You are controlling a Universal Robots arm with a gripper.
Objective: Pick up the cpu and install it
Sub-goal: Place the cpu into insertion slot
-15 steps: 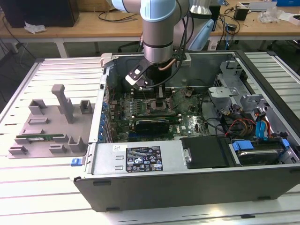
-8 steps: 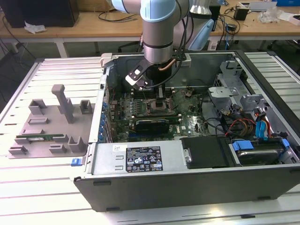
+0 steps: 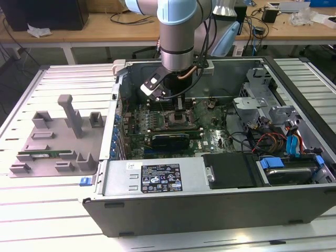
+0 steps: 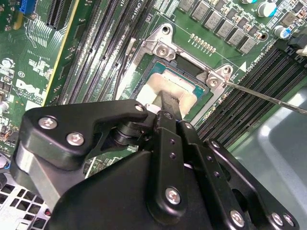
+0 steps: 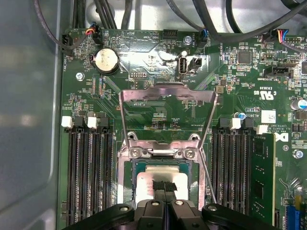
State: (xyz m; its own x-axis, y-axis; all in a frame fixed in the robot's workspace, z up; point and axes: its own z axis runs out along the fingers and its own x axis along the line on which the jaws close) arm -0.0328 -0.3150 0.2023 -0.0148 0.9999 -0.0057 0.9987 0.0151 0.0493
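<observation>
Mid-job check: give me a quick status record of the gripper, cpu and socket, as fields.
gripper: shut, tips against the metal top of the cpu
cpu: lying flat inside the socket
socket: on the motherboard, load plate swung open
memory stick: seated in a slot beside the socket

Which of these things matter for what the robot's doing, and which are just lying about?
In the job: gripper; cpu under its tip; raised socket cover.
Just lying about: grey tray; memory stick on it; coin battery.
</observation>
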